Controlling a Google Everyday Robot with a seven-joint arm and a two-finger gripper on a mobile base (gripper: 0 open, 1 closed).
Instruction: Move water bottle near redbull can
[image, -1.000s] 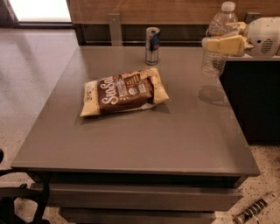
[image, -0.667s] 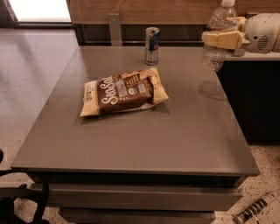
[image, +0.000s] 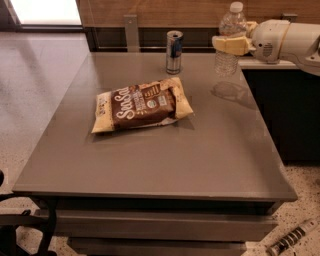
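I see a grey desk (image: 165, 160) filling most of the frame from above and in front. At the upper right, my robot's white arm (image: 287, 39) reaches in from the right edge. Its pincer (image: 228, 43), with pale yellow fingers (image: 235, 45), is closed around the middle of the water bottle (image: 226, 62). The bottle is clear and ribbed with a white cap, and it stands upright over the desk's far right corner. Its base appears to hang just above the surface, with a dark shadow (image: 228, 91) on the desk below it.

The redbull can (image: 174, 51), silver and blue, stands upright near the desk's far edge at the upper centre. It is to the left of the bottle and apart from it, with bare desk between them.

A brown and cream snack bag (image: 142, 104) lies flat in the middle of the desk, below and left of the can, not touching it.

A dark cabinet (image: 295, 115) stands against the desk's right side. Speckled floor (image: 40, 90) shows on the left.
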